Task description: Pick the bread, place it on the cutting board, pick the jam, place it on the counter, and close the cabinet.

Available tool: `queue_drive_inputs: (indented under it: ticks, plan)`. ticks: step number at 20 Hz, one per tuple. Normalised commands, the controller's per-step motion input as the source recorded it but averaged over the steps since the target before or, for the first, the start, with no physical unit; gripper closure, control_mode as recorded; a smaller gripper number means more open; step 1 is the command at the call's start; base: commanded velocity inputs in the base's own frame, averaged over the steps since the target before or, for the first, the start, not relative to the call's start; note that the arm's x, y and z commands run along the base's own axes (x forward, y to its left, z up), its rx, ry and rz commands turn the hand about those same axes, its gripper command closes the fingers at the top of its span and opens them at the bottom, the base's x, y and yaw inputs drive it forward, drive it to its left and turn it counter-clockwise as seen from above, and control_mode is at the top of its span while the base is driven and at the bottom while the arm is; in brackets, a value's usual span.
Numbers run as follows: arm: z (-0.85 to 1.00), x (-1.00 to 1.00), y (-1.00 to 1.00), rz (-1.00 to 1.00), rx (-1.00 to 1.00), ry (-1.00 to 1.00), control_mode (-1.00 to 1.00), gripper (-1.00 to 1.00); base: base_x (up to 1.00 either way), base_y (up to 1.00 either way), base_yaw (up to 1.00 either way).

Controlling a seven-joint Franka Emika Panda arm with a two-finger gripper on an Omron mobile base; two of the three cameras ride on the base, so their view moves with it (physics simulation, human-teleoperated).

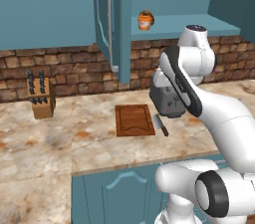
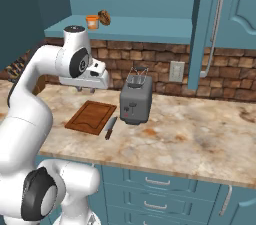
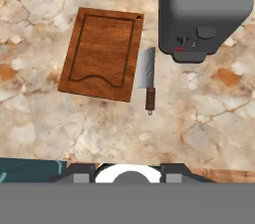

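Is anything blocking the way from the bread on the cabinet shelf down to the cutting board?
Nothing visible. The bread sits beside the jam on the open shelf; the cutting board lies bare, with the cleaver and toaster off to its side.

A dark grey metal toaster (image 3: 204, 14) stands beside a small knife (image 3: 147, 79) with a brown handle. A light wooden knife block (image 1: 41, 97) stands far off.
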Motion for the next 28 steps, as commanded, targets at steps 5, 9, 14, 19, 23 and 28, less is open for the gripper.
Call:
queue_drive_inputs:
  ticks: [5,9,14,19,23,28]
  plan:
    - [0.08,-0.08,0.0,0.0,-0.03,-0.15,-1.0,-1.0,0.0,0.0,0.0]
    - [0.48,-0.2,0.01,0.0,-0.06,-0.32,-1.0,-1.0,0.0,0.0,0.0]
    - [0.53,-0.06,0.0,0.0,-0.01,-0.31,-1.0,-1.0,0.0,0.0,0.0]
    - [0.52,-0.04,0.02,0.0,0.0,-0.24,-1.0,-1.0,0.0,0.0,0.0]
    - [0.54,0.0,0.09,0.0,0.0,-0.19,-1.0,-1.0,0.0,0.0,0.0]
    - [0.39,0.02,0.09,0.0,0.0,-0.2,-1.0,-1.0,0.0,0.0,0.0]
